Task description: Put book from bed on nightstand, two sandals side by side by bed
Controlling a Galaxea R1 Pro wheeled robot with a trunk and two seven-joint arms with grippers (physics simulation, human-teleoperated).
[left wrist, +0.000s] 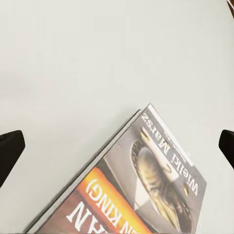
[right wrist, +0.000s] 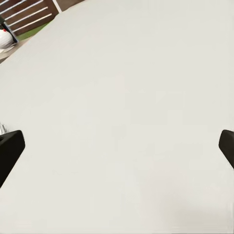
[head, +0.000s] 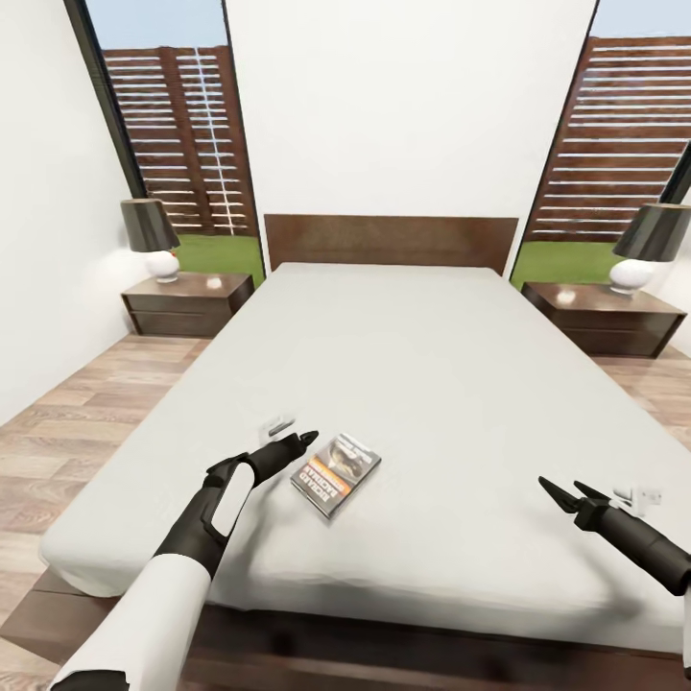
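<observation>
The book [head: 336, 472] lies flat on the bed [head: 432, 355], near the mattress's front edge and left of centre. Its white lettering and dark cover photo fill part of the left wrist view [left wrist: 146, 190]. My left gripper [head: 305, 440] hovers just left of the book, open, with nothing between its fingers. My right gripper [head: 561, 492] hangs open over bare mattress at the front right, far from the book. One nightstand [head: 187, 302] stands left of the headboard and another nightstand [head: 605, 315] right of it. The sandals are out of view.
Each nightstand carries a dark-shaded lamp, the left lamp [head: 152, 238] and the right lamp [head: 648, 245]. Wood-plank floor [head: 67, 432] runs along both sides of the bed. Tall windows flank the white wall behind the brown headboard [head: 389, 240].
</observation>
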